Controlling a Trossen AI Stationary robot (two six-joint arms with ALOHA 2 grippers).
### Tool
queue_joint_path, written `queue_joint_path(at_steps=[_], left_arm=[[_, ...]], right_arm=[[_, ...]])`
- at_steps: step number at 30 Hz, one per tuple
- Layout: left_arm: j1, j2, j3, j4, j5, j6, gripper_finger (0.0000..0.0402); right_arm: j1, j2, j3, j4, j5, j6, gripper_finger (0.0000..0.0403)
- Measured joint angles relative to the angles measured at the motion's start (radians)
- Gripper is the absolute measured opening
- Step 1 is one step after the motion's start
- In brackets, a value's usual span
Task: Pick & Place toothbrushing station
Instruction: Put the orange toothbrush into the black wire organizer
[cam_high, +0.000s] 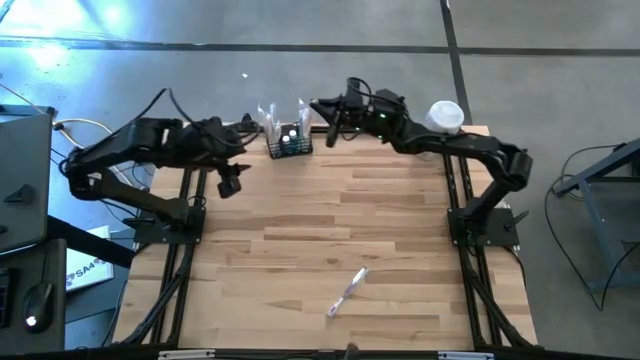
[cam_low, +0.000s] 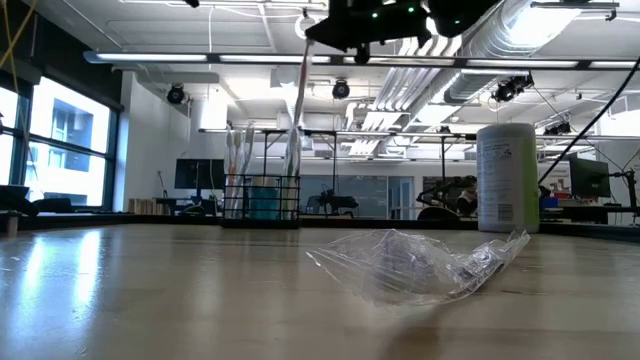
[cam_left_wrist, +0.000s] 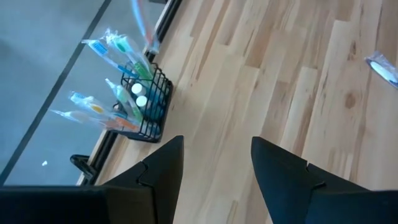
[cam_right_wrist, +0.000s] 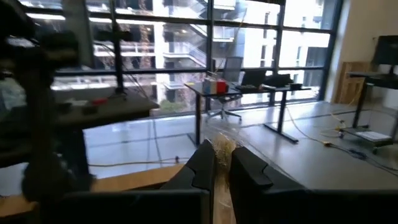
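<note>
One black rack (cam_high: 289, 144), one white canister (cam_high: 445, 117), one loose plastic packet (cam_high: 347, 291).

Right gripper (cam_right_wrist: 222, 163) contents blurred, unclear.

You get bright daylight through the windows (cam_right_wrist: 186, 50), which wash out pale. Daylight glares off the table (cam_low: 150, 290) beneath them. The plastic wrapper (cam_low: 420, 265) on that table glints. The robot arm in front of the windows smears dark and blurred.
</note>
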Motion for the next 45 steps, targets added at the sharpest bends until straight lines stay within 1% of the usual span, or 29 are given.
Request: queue_joint_path(at_steps=[3,5,9,14,18,20,24,29,33,39,42,45], left_arm=[[0.0,-0.025,-0.01,-0.002,0.0,0.008,0.0184],[0.0,-0.048,-0.039,0.004,0.0,0.008,0.0184],[0.0,-0.098,-0.157,0.11,0.008,0.008,0.0184],[0.0,-0.138,-0.318,0.263,0.018,0.076,0.0184],[0.013,-0.141,-0.394,0.382,0.023,0.085,0.0184],[0.04,-0.141,-0.401,0.425,0.024,0.088,0.0184],[0.114,-0.144,-0.401,0.454,0.033,0.128,0.0184],[0.212,-0.123,-0.401,0.509,0.169,0.166,0.0184],[0.268,-0.097,-0.401,0.492,0.243,0.167,0.0184],[0.302,-0.064,-0.402,0.455,0.302,0.166,0.0184],[0.3,-0.058,-0.402,0.462,0.304,0.165,0.0184],[0.3,-0.055,-0.402,0.46,0.307,0.158,0.0184]], right_arm=[[0.0,0.046,0.06,-0.051,0.07,-0.018,0.0015],[-0.002,0.06,0.079,-0.072,0.105,-0.033,0.0015],[-0.016,0.072,0.104,-0.076,0.107,-0.045,0.0015],[-0.04,0.072,0.108,-0.105,0.108,-0.044,0.0015],[-0.048,0.081,0.108,-0.157,0.092,-0.012,0.0015],[-0.047,0.093,0.108,-0.151,0.083,-0.019,0.0015],[-0.044,0.123,0.107,-0.12,0.072,-0.012,0.0015],[-0.042,0.156,0.107,-0.102,0.06,0.001,0.0015],[-0.035,0.179,0.107,-0.065,0.06,-0.024,0.0015],[-0.047,0.191,0.107,-0.056,0.086,-0.026,0.0015],[-0.048,0.199,0.107,-0.031,0.087,-0.039,0.0015],[-0.052,0.21,0.107,-0.032,0.078,0.001,0.0015]])
